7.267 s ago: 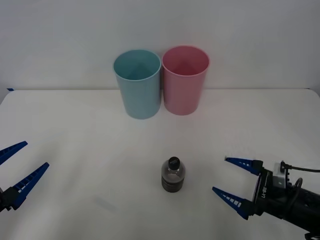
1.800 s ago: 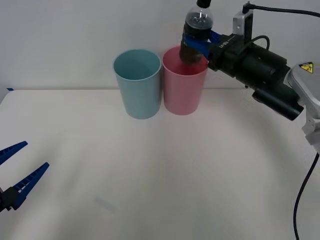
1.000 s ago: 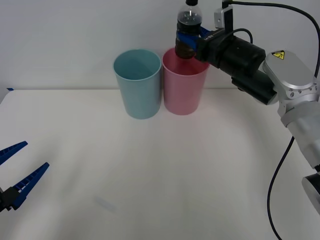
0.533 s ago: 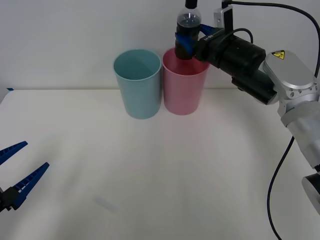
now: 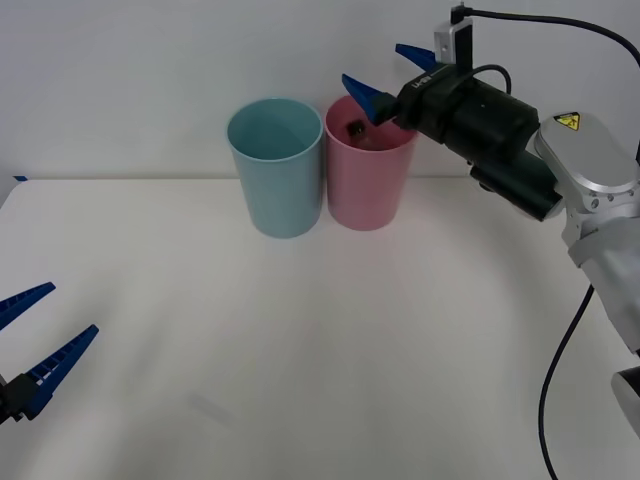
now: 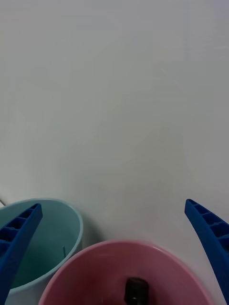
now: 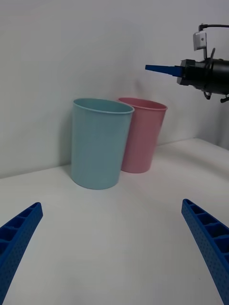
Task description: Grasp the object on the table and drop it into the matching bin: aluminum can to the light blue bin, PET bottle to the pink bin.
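Note:
The PET bottle [image 5: 354,127] is inside the pink bin [image 5: 368,185]; only its black cap [image 6: 136,288] and a bit of its top show below the rim. Just above that rim hovers my right gripper [image 5: 390,78], open, with nothing between its blue fingers. The light blue bin [image 5: 275,170] stands touching the pink bin on its left, at the back of the white table [image 5: 300,330]. In the right wrist view the pink bin [image 6: 86,276] and the light blue bin [image 6: 52,238] lie under the right gripper [image 6: 113,205]. My left gripper [image 5: 70,308] rests open at the table's near left.
Both bins stand against a plain white wall. In the left wrist view the light blue bin [image 7: 100,143] and pink bin [image 7: 143,138] are far ahead of the open left gripper [image 7: 111,205]. The right arm's black forearm [image 5: 500,130] reaches in from the right.
My right gripper opened above the pink bin and the bottle fell from its fingers into the bin. The left arm has not moved.

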